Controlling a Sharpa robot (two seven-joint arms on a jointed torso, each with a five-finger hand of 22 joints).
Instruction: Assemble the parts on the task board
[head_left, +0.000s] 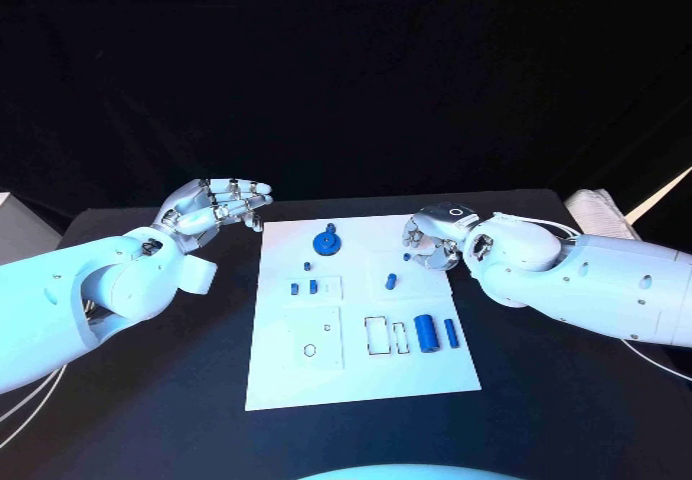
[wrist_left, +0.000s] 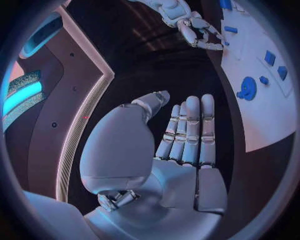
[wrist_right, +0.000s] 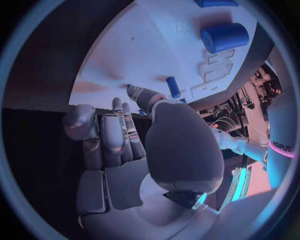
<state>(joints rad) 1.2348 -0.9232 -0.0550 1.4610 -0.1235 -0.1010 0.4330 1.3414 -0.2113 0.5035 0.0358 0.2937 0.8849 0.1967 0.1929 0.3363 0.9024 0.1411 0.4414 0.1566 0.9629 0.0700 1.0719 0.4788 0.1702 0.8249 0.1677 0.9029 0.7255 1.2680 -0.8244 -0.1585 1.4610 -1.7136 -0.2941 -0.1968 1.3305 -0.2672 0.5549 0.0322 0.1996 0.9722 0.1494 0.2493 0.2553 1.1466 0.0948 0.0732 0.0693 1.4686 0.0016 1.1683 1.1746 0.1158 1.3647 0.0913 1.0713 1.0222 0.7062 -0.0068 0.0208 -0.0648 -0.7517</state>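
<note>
While the white task board (head_left: 361, 375) lies in the middle of the picture, a fat blue cylinder (head_left: 426, 331) sits low on it, right of middle. Higher up is a round blue wheel part (head_left: 327, 243). My right hand (head_left: 433, 245) (fingers bent, holding nothing) hangs over the board's upper right edge. My left hand (head_left: 216, 205) is open at upper left.

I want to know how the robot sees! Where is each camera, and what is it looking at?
Head view: on the robot's head, looking down at the task board; both arms show.
Left wrist view: behind the left hand, facing along its fingers.
Right wrist view: behind the right hand, facing the board.
All three share the board and its blue parts.
</note>
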